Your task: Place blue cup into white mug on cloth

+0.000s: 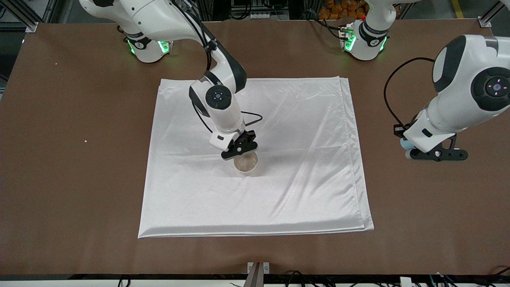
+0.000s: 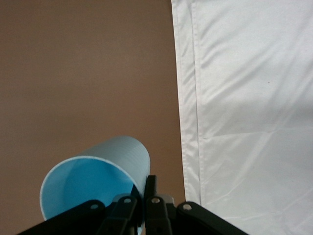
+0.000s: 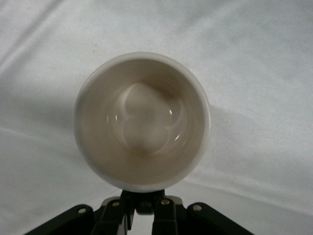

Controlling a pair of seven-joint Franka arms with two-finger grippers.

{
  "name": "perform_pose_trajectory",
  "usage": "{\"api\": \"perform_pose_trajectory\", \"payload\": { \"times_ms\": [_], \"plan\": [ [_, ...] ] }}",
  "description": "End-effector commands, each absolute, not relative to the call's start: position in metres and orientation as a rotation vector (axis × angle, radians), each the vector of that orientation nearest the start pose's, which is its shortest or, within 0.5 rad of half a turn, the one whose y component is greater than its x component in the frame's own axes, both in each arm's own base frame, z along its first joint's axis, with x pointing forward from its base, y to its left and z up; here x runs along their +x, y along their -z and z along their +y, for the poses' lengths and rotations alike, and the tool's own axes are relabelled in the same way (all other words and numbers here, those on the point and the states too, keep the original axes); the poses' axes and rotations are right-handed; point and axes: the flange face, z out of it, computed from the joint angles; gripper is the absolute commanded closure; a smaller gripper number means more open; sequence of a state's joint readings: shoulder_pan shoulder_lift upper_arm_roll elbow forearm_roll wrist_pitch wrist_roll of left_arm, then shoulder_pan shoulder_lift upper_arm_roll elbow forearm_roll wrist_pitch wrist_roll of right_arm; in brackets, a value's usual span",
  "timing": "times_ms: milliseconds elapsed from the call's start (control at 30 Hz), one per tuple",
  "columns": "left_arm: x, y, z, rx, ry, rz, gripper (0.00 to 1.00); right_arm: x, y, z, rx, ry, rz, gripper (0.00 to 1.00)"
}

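The white mug [image 1: 246, 163] is held upright just above the cloth [image 1: 299, 191] near its middle, and its inside is empty [image 3: 142, 120]. My right gripper [image 1: 240, 153] is shut on the mug's side. The blue cup [image 2: 98, 176] is in my left gripper [image 2: 142, 196], which pinches its wall at the rim with one finger inside. The cup is tipped on its side. In the front view my left gripper [image 1: 410, 151] hangs high over bare table, off the cloth toward the left arm's end. Only a bit of the blue cup [image 1: 403, 142] shows there.
The brown table [image 1: 79, 179] surrounds the cloth on all sides. The cloth's doubled edge [image 2: 188, 122] runs close beside the blue cup in the left wrist view. The cloth [image 3: 264, 58] fills the right wrist view around the mug.
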State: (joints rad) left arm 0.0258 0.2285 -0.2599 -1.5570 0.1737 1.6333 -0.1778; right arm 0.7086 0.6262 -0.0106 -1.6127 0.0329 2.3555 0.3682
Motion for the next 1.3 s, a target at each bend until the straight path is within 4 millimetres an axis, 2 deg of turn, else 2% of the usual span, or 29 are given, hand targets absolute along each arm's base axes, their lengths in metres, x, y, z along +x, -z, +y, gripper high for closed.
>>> {"api": "perform_pose_trajectory", "payload": {
  "times_ms": [0, 200, 233, 267, 300, 367, 400, 433, 600, 700, 1067, 1200, 1267],
  "plan": [
    [0.588, -0.536, -0.119, -2.979, -0.166, 0.111, 1.0, 0.543, -0.262, 0.468, -3.045, 0.161, -0.522, 1.0],
    [0.583, -0.537, -0.128, -2.994, -0.185, 0.116, 1.0, 0.541, -0.258, 0.469, -3.051, 0.158, -0.539, 0.99],
    [0.584, -0.536, -0.128, -2.993, -0.187, 0.123, 1.0, 0.541, -0.258, 0.469, -3.051, 0.16, -0.534, 0.96],
    [0.584, -0.535, -0.127, -2.992, -0.19, 0.128, 1.0, 0.54, -0.258, 0.471, -3.051, 0.157, -0.539, 0.88],
    [0.584, -0.535, -0.127, -2.992, -0.19, 0.13, 1.0, 0.54, -0.258, 0.471, -3.049, 0.158, -0.534, 0.76],
    [0.584, -0.535, -0.127, -2.992, -0.19, 0.132, 1.0, 0.538, -0.258, 0.472, -3.048, 0.151, -0.52, 0.34],
    [0.584, -0.534, -0.126, -2.992, -0.192, 0.13, 1.0, 0.537, -0.26, 0.474, -3.045, 0.154, -0.518, 0.04],
    [0.584, -0.534, -0.126, -2.992, -0.193, 0.132, 1.0, 0.536, -0.261, 0.474, -3.045, 0.154, -0.519, 0.0],
    [0.585, -0.532, -0.126, -2.989, -0.198, 0.156, 1.0, 0.538, -0.278, 0.473, -3.039, 0.168, -0.518, 0.0],
    [0.585, -0.533, -0.127, -2.992, -0.198, 0.176, 1.0, 0.54, -0.301, 0.465, -3.051, 0.148, -0.514, 0.0],
    [0.585, -0.534, -0.129, -2.993, -0.193, 0.203, 1.0, 0.558, -0.405, 0.402, -3.081, 0.115, -0.392, 0.0],
    [0.583, -0.535, -0.14, -2.993, -0.187, 0.233, 1.0, 0.563, -0.432, 0.383, -3.07, 0.134, -0.443, 0.0],
    [0.582, -0.533, -0.157, -2.99, -0.172, 0.274, 1.0, 0.564, -0.446, 0.371, -3.069, 0.128, -0.446, 0.0]
  ]
}}
